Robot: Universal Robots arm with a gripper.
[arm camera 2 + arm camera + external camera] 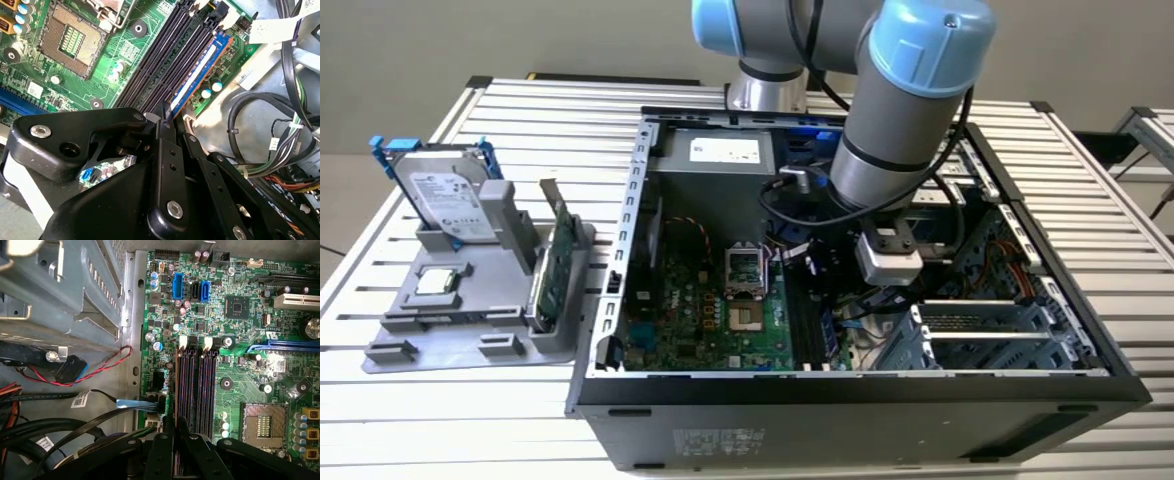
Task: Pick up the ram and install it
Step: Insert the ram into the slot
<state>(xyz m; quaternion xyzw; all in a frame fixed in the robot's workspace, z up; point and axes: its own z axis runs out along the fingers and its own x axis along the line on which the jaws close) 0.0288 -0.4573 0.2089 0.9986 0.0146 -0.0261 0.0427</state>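
Observation:
The ram point(200, 70) is a slim blue stick with a white label. It stands on edge in the outermost of the black memory slots point(165, 55) on the green motherboard point(45, 80). In the first wrist view the ram point(176, 390) shows as a thin edge beside the empty slots point(197, 385). My gripper point(167, 114) has its black fingers point(165, 150) closed together on the near end of the stick, and in the first wrist view my gripper point(175, 426) straddles that edge. In the exterior view my gripper point(887, 298) reaches down inside the open computer case point(854, 385).
Black and coloured cables point(260, 115) lie right beside the slots. The bare processor socket point(262, 422) is on the slots' other side, and a metal drive cage point(60, 290) is close by. Outside the case, a grey holder point(467, 320) carries a hard drive point(447, 195) and a green card point(558, 265).

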